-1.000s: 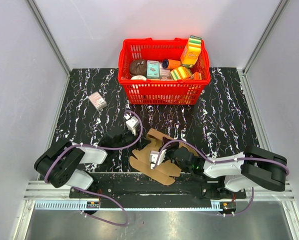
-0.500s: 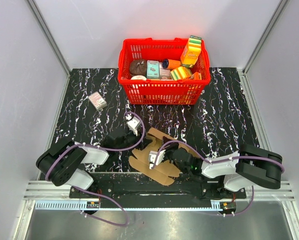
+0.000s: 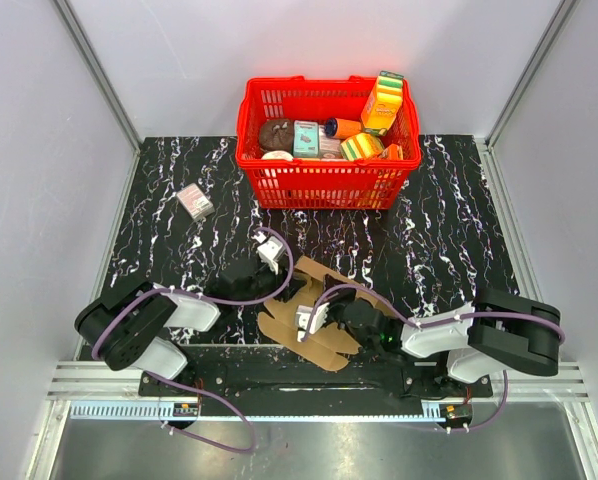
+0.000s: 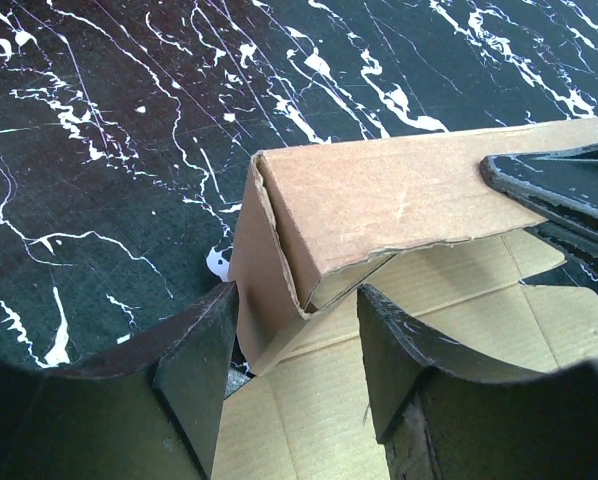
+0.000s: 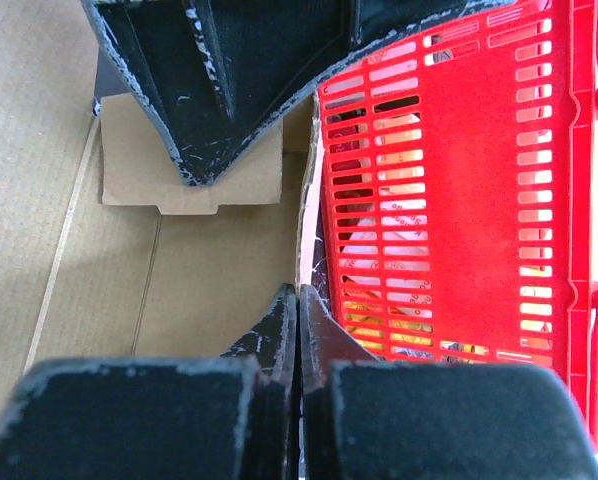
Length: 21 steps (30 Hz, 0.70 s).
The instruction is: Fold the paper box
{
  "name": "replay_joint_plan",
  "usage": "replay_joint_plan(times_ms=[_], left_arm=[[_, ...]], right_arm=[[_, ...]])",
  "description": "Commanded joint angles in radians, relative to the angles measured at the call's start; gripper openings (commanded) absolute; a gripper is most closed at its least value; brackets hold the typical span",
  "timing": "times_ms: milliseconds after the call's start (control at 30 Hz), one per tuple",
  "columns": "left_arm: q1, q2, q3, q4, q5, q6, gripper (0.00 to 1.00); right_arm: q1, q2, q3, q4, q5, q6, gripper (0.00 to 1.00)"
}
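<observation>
The paper box (image 3: pixel 331 345) lies low in the centre of the top view, partly folded, its near flaps close to the front edge of the black marble table (image 3: pixel 449 230). White walls bound the table on the left, the right and the back. The red basket (image 3: pixel 324 185) stands at the upper centre against the back edge, well apart from the box, with a strip of bare marble between them. More open marble lies to the right of the box, above the right arm. A small pinkish box (image 3: pixel 195 202) sits alone at the upper left.

The left gripper (image 4: pixel 295 305) reaches in from the left with its jaws apart, straddling a raised, folded corner of the box. The finger (image 4: pixel 194 360) on the left of that view is right against the cardboard wall. The other finger has a gap beside it, through which a flat panel shows.

The right gripper (image 5: pixel 299 295) comes in from the right with its fingers pressed together. A thin upright cardboard edge runs into the seam between them, so it appears pinched there. A flat panel spreads to the left of that view, and the basket's mesh fills the right.
</observation>
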Motion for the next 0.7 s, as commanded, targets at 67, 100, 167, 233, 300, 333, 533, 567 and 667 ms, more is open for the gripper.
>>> replay_joint_plan(times_ms=[67, 100, 167, 233, 300, 333, 533, 567, 667], left_arm=[[-0.01, -0.006, -0.008, 0.083, -0.035, 0.011, 0.55], [-0.012, -0.006, -0.01, 0.083, -0.036, 0.011, 0.55], [-0.013, -0.004, -0.011, 0.087, -0.045, 0.011, 0.55], [-0.015, -0.003, -0.014, 0.092, -0.05, 0.011, 0.55], [-0.015, -0.001, -0.017, 0.098, -0.056, 0.011, 0.55], [-0.016, 0.002, -0.02, 0.106, -0.062, 0.011, 0.55], [-0.019, 0.006, -0.025, 0.109, -0.075, 0.016, 0.55], [-0.019, 0.005, -0.025, 0.109, -0.073, 0.016, 0.55], [-0.022, 0.006, -0.027, 0.109, -0.079, 0.017, 0.55]], right_arm=[[0.026, 0.035, -0.002, -0.006, 0.014, -0.006, 0.0], [0.028, 0.039, -0.002, -0.004, 0.023, -0.008, 0.0], [0.032, 0.042, -0.002, -0.001, 0.031, -0.016, 0.0], [0.042, 0.051, -0.004, 0.007, 0.047, -0.023, 0.0], [0.054, 0.065, -0.005, 0.014, 0.065, -0.028, 0.0], [0.061, 0.074, -0.007, 0.029, 0.077, -0.034, 0.0], [0.095, 0.119, -0.007, 0.074, 0.122, -0.043, 0.0], [0.097, 0.128, -0.007, 0.085, 0.132, -0.043, 0.0], [0.108, 0.14, -0.007, 0.1, 0.142, -0.04, 0.0]])
